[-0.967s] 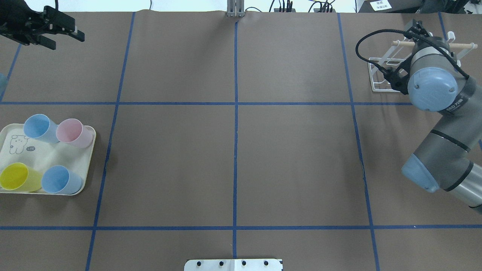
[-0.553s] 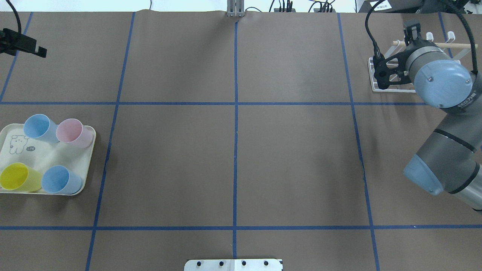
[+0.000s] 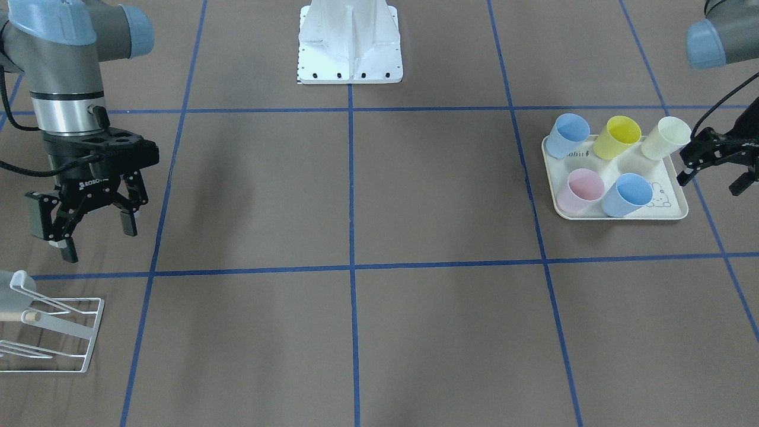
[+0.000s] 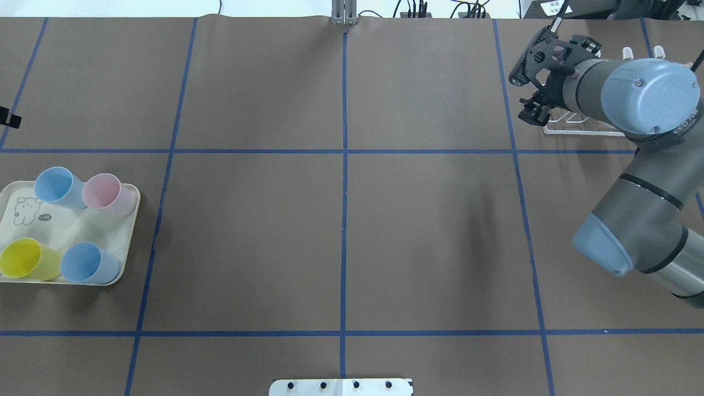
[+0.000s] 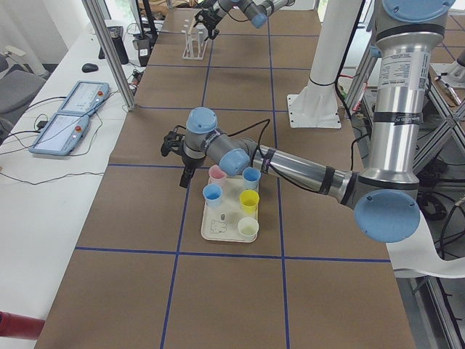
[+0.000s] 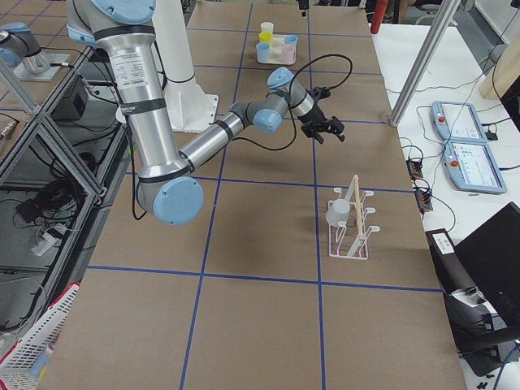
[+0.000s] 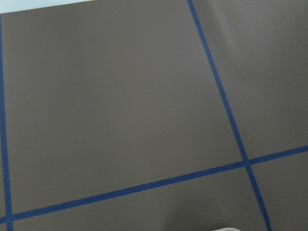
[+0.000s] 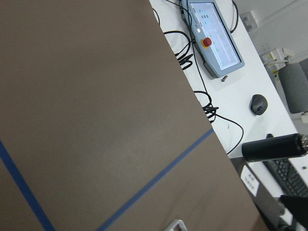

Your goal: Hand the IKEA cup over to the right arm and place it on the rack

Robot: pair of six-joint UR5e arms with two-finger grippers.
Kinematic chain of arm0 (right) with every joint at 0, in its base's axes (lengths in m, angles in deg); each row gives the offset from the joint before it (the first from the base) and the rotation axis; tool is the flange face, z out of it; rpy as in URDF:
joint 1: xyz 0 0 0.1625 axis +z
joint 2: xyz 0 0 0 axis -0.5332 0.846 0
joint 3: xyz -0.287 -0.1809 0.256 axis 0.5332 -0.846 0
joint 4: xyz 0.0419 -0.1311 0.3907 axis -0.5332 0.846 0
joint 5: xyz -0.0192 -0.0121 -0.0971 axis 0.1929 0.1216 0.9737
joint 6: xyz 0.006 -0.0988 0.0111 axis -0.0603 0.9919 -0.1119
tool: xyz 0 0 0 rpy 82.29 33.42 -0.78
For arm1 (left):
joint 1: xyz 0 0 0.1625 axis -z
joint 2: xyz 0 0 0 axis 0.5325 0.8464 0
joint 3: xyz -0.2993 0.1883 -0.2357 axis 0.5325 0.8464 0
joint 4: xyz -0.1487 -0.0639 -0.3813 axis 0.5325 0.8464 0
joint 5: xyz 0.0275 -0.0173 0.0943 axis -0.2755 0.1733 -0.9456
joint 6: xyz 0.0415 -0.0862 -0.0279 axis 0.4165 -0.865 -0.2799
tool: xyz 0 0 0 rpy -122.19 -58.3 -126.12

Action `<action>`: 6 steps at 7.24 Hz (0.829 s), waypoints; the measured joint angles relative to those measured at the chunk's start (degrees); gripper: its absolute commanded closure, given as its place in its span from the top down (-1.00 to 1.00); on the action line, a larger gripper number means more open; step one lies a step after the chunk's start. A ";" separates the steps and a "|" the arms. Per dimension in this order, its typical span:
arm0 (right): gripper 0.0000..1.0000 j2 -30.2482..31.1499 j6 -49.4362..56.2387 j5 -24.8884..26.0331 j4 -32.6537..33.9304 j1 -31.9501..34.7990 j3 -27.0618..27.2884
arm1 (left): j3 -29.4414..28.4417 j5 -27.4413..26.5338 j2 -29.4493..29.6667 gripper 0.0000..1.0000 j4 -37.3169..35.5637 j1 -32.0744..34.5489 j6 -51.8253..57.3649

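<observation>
Because the IKEA cups (image 3: 618,137), all but the one on the rack, stand upright on the rabbit-printed tray (image 3: 667,181), mouths up, the pick falls to my left hand (image 3: 711,178). It hovers just beside the tray, jaws spread wide with nothing between them. The cream cup (image 3: 665,137) at the tray's corner looks nearest to it, though the angle is too steep for me to say which cup it is lined up on.

My right hand (image 3: 98,240) hangs well apart from the tray, across the surface (image 3: 415,196). It is likewise wide open and empty, near the white wire rack (image 6: 349,231).

I judge the task barely begun. The left hand has to come in over the tray and close across a cup's upright wall, leaving enough of the cup free to pass across to the right hand.
</observation>
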 measured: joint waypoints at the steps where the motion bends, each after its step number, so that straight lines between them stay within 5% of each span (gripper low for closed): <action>1: 0.99 -2.09 -10.23 -4.35 0.20 0.06 -0.06 | 0.19 -1.84 -1.60 1.00 0.12 -0.30 0.14; 3: 0.99 -6.66 -24.36 -12.07 2.31 0.26 -0.17 | -0.04 -4.20 -3.57 1.00 0.23 -2.86 -1.25; 6: 0.99 -13.45 -27.78 -16.84 13.20 -0.04 -0.30 | -2.60 -8.38 -3.82 0.96 2.96 -10.52 -8.73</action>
